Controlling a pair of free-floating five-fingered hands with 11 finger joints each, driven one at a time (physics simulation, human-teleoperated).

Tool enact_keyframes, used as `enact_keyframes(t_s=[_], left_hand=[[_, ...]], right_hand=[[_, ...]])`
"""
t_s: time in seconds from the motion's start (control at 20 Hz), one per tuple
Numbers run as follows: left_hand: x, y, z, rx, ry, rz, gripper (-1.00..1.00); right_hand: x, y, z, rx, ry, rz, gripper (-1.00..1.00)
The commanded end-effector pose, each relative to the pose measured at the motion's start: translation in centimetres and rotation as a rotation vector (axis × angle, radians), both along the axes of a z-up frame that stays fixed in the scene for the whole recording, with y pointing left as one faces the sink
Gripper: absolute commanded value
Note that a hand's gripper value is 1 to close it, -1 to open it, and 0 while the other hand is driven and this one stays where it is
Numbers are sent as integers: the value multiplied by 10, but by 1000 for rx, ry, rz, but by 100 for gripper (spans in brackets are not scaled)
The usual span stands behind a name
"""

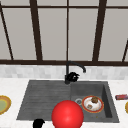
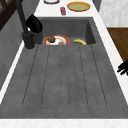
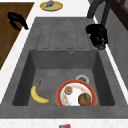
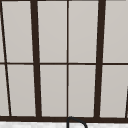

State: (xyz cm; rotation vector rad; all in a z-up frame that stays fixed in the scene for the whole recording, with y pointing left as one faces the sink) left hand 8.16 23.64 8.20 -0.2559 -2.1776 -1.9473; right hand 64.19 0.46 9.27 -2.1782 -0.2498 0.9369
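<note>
My right hand [image 1: 72,77] is at the base of the black faucet [image 1: 67,71], against its right side above the back rim of the grey sink [image 1: 42,97]. The same hand shows beside the faucet column in the left side view [image 2: 33,23] and over the faucet base in the right side view [image 3: 97,35]. My left hand [image 1: 38,123] hangs in front of the counter's front edge, left of centre, with relaxed, slightly bent fingers holding nothing; it also appears over the wooden floor [image 3: 16,20] and at the picture's right edge [image 2: 123,68].
In the right basin lie a red-rimmed plate [image 3: 60,92] with food scraps and a banana [image 3: 38,95]. A large red sphere [image 1: 67,115] covers the sink's front edge. A yellow plate [image 1: 2,105] sits on the left counter, and a red packet [image 1: 121,97] on the right counter.
</note>
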Motion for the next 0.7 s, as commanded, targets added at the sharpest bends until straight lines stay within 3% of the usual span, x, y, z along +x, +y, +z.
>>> enact_keyframes(t_s=[0.0,0.15,0.65], left_hand=[[0,0,0,0,0,0,0],[0,0,0,0,0,0,0],[0,0,0,0,0,0,0]], right_hand=[[-4,31,-8,-16,0,0,100],[-3,33,-10,-48,-1,-2,100],[-2,35,-14,-52,-49,-29,100]])
